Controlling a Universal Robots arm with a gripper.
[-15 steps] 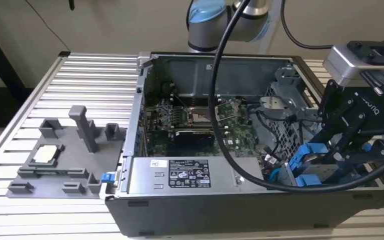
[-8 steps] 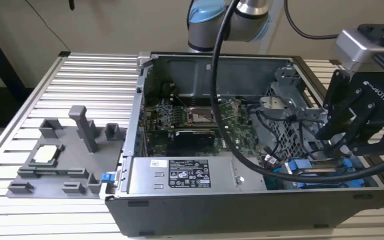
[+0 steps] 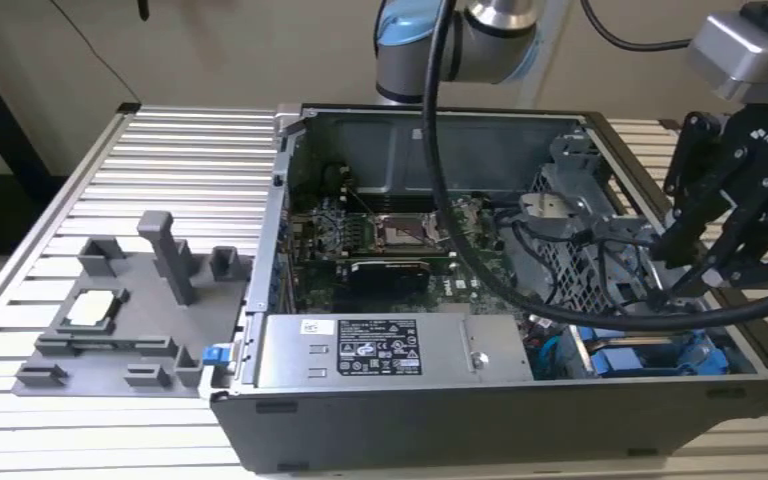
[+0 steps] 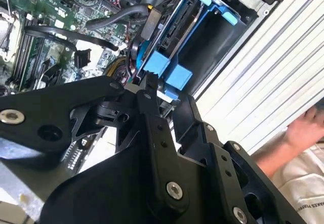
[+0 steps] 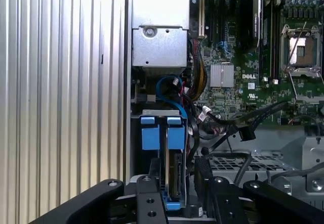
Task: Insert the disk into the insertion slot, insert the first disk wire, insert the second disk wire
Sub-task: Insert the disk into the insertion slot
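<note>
The disk (image 5: 173,176) in the insertion slot (image 4: 217,47)
It stood on edge down inside, so my gripper (image 3: 678,288) hung close over its blue frame (image 5: 174,135) to reach it. I could not tell if my gripper was squeezing.

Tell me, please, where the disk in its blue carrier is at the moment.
The disk sits in the corner of the computer case at the exterior view's lower right, just beside the grey power-supply box.

Smooth bright-blue plastic on the disk (image 5: 172,171), matt black metal end effector (image 5: 180,186), ribbed pale bare-metal table (image 5: 61,82)
</note>
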